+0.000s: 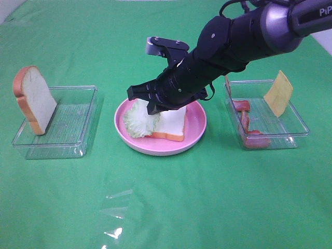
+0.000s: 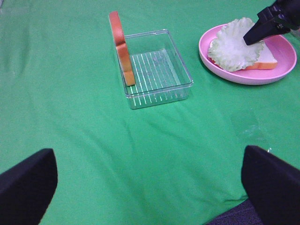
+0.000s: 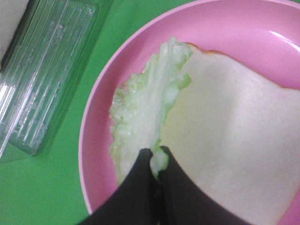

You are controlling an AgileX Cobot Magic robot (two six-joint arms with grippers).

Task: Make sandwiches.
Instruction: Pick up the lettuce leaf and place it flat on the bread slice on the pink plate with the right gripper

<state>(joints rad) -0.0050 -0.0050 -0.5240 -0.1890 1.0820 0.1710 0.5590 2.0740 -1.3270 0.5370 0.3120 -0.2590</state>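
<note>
Over plate (image 3: pixel 98 140), right claw (image 3: pixel 155 159) pinching lettuce (image 3: pixel 145 103)

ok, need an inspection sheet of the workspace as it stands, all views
Surface: green cloth, wrinkled, covers the table.
Job's things: bread slice flat on the pink plate, lettuce leaf partly on it; second bread slice upright at the end of the left tray; bacon strips lying in the right tray, cheese square leaning on its wall.
Clutter: clear shiny patch on the cloth in front, maybe film.
Grippers: right gripper shut on the lettuce leaf's edge; left gripper open, holding nothing.
Cables: black cables at the right arm's upper end.
Surroundings: pale strip past the cloth's far left corner.
</note>
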